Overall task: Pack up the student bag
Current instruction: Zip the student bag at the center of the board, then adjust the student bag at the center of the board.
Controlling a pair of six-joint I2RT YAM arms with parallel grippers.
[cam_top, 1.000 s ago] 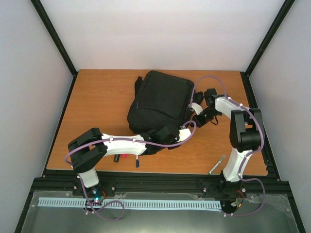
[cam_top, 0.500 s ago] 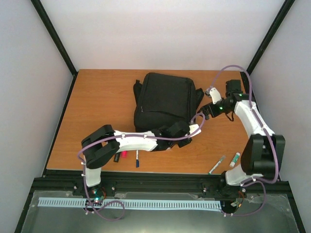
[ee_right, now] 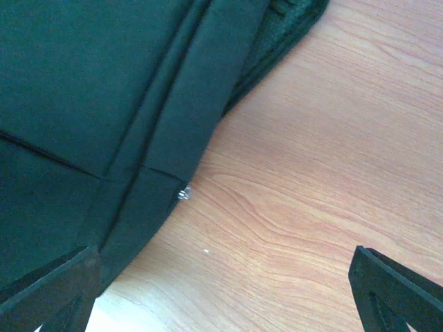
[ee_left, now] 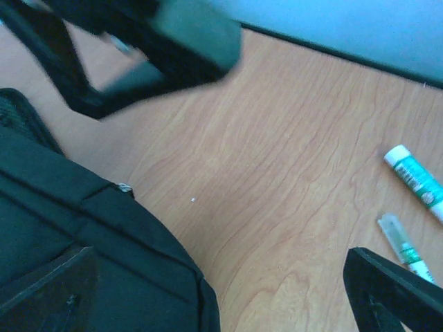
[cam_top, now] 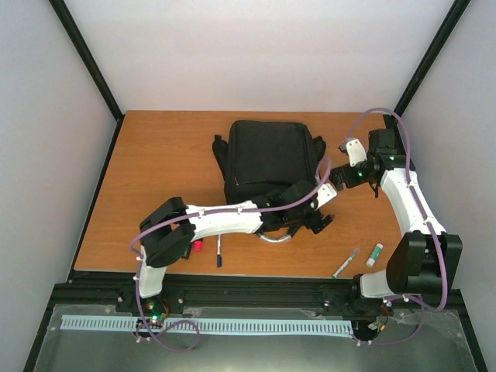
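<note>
at student bag [ee_right: 69, 83] edge, metal tab [ee_right: 184, 193], wrist views

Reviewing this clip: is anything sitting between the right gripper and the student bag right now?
Nothing visible does. In the right wrist view the right gripper hangs with open fingers over the edge of the student bag. Only bare table shows beside the bag.
</note>
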